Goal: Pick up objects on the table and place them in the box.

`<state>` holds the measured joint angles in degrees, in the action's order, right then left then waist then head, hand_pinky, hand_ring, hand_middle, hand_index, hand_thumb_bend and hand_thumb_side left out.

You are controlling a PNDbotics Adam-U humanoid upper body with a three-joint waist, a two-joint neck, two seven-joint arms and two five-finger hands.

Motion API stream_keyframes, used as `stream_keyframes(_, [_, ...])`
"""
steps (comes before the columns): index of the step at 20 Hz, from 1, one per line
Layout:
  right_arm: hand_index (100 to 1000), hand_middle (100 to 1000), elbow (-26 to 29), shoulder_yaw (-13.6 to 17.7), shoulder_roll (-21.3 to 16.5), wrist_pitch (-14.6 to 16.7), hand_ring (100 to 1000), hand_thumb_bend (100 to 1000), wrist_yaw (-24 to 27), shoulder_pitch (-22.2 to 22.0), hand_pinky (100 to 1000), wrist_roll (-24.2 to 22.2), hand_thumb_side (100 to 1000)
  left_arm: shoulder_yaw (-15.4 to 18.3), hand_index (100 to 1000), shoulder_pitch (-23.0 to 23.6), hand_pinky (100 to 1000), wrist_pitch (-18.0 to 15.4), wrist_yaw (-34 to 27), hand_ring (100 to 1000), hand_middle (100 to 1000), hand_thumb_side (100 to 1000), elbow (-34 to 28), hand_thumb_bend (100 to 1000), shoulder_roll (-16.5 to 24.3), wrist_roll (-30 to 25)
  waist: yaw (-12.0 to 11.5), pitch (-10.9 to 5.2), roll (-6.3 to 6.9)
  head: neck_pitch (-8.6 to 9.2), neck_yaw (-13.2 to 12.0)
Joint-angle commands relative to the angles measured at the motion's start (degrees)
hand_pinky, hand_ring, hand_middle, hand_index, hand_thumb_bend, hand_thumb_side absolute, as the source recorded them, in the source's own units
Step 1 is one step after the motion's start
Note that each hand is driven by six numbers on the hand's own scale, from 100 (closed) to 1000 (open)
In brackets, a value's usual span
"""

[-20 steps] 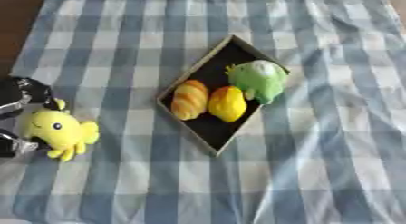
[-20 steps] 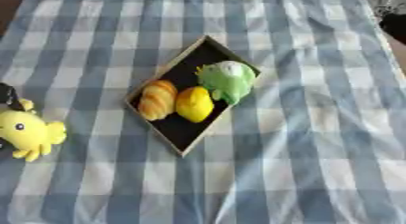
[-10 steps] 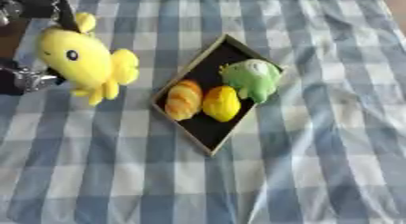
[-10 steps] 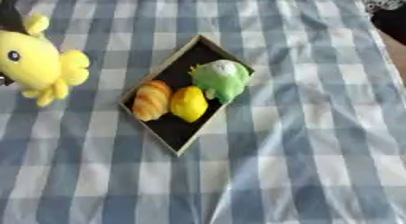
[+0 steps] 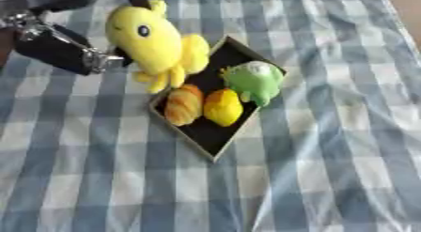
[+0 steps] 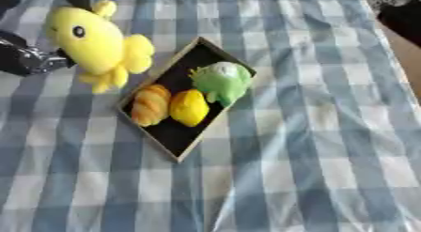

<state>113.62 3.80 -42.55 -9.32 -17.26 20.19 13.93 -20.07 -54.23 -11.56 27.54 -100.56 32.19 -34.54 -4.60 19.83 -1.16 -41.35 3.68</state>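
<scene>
At the left hand's fingertips, at the upper left of both views, hangs a yellow plush [image 5: 156, 41]. Hand is dark with silver parts; it comes in from the left edge, and its fingers [image 5: 136, 0] reach the plush from behind and above, near the head end. Fingers appear closed on the plush, which is off the cloth, but the contact itself is hidden behind the toy and blurred.

Plush: long axis runs from upper left to lower right, tilted. Head end is up, nearest the fingers, with one dark eye facing the camera. Stubby limbs point down and to the right, away from the fingers, toward the box [image 6: 200, 55]. Its lower limbs overlap the box's upper-left edge in the left view only; they do not touch the rim.

Box: shallow, black inside, pale rim, set diamond-wise on the cloth, long axis from upper right to lower left. It sits just right of and below the fingers. Contents, left to right:
- orange-brown bread-shaped toy [image 5: 184, 104], long axis roughly upright in view
- yellow lemon-shaped toy [image 5: 223, 107], touching the bread toy
- green plush [image 5: 253, 81], at the upper right corner of the box, farthest from the fingers

Blue-and-white checked cloth [image 5: 329, 156] covers the table.

Right hand: in neither view.
</scene>
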Motion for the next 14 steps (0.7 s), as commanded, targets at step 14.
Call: stream_keyframes(14, [859,883,0.97,0.33,0.16,0.32,961,100,0.77,1.29,890,0.18,474,-1.75,730,-3.37,711,-5.72,11.93,706,625,100,25.65,306,-12.5,6.39,0.98,-1.77,0.95,0.29,-0.77])
